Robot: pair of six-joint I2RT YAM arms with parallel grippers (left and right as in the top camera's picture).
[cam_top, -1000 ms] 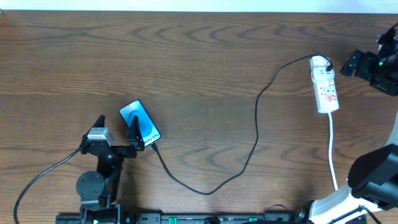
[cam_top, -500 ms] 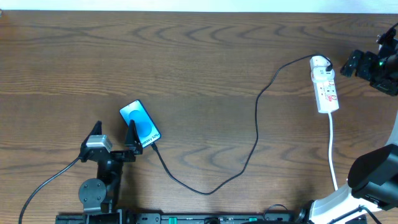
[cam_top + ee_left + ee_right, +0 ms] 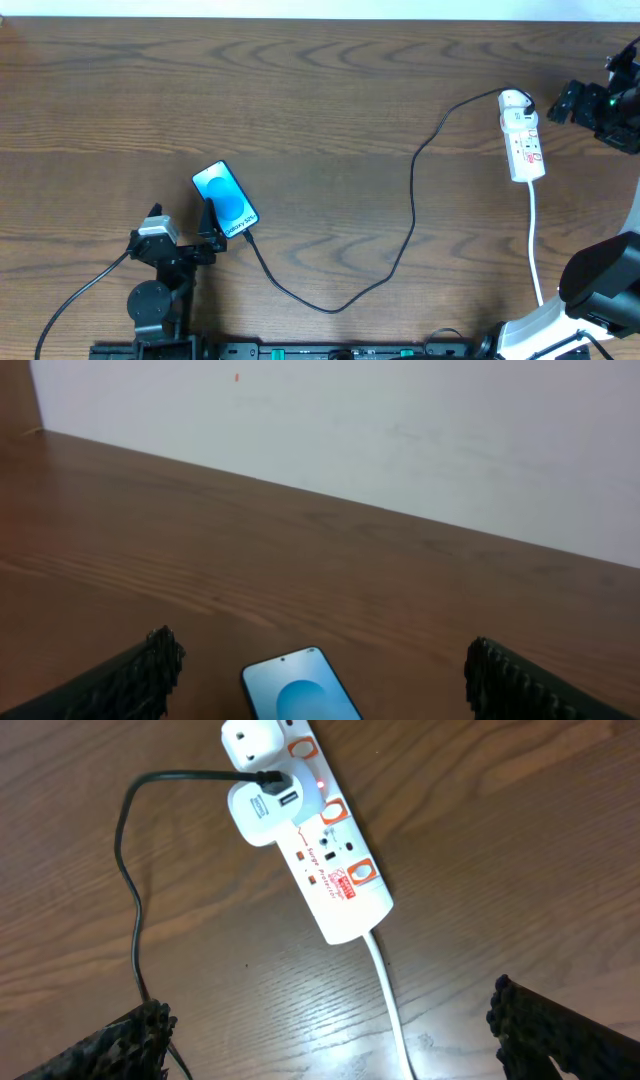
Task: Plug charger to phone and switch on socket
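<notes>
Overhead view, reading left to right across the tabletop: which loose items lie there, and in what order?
phone → black charger cable → white power strip

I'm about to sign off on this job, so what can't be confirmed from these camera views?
- Charger tip seated in the phone: too small overhead; the left wrist picture's bottom edge cuts off that end.
- Socket switch positions: too small overhead; unclear in the right wrist view.
</notes>
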